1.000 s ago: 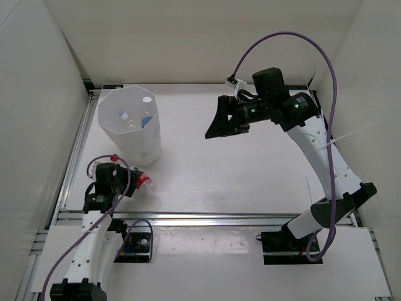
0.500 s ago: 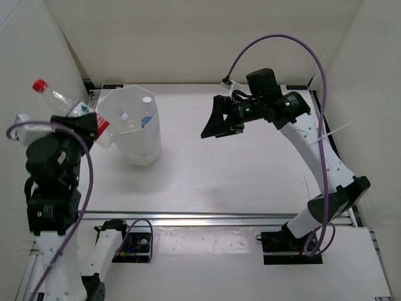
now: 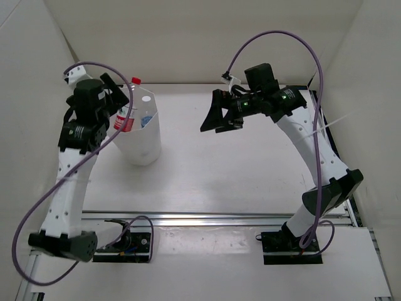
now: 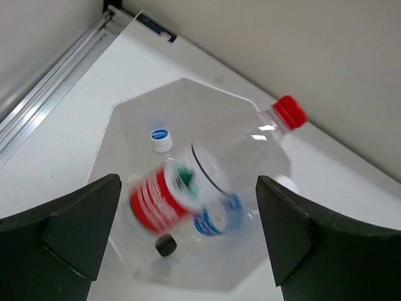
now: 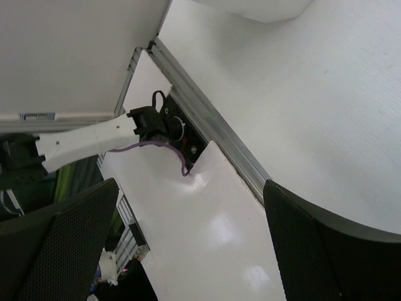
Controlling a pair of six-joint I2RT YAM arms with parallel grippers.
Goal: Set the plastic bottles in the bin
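Observation:
The white faceted bin (image 3: 143,145) stands at the back left of the table. My left gripper (image 3: 119,99) hangs over its rim, open. The red-capped bottle (image 3: 127,113) is upright at the bin's mouth, free of the fingers. In the left wrist view this bottle (image 4: 213,172) is blurred, lying between the wide-apart fingers (image 4: 75,226) above the bin (image 4: 125,141). Inside the bin lie a blue-labelled bottle (image 4: 216,219), a white-and-blue cap (image 4: 161,139) and a dark cap (image 4: 166,246). My right gripper (image 3: 216,118) hovers open over the back middle, holding nothing.
White enclosure walls close in on the left, back and right. An aluminium rail (image 3: 207,218) runs along the near table edge; the right wrist view shows this rail (image 5: 207,122) and an arm base (image 5: 153,125) below. Purple cables loop above both arms.
My left arm lifted the red-capped bottle from the table at front left up over the bin, then its jaws opened and let the bottle go. The right arm barely shifted.

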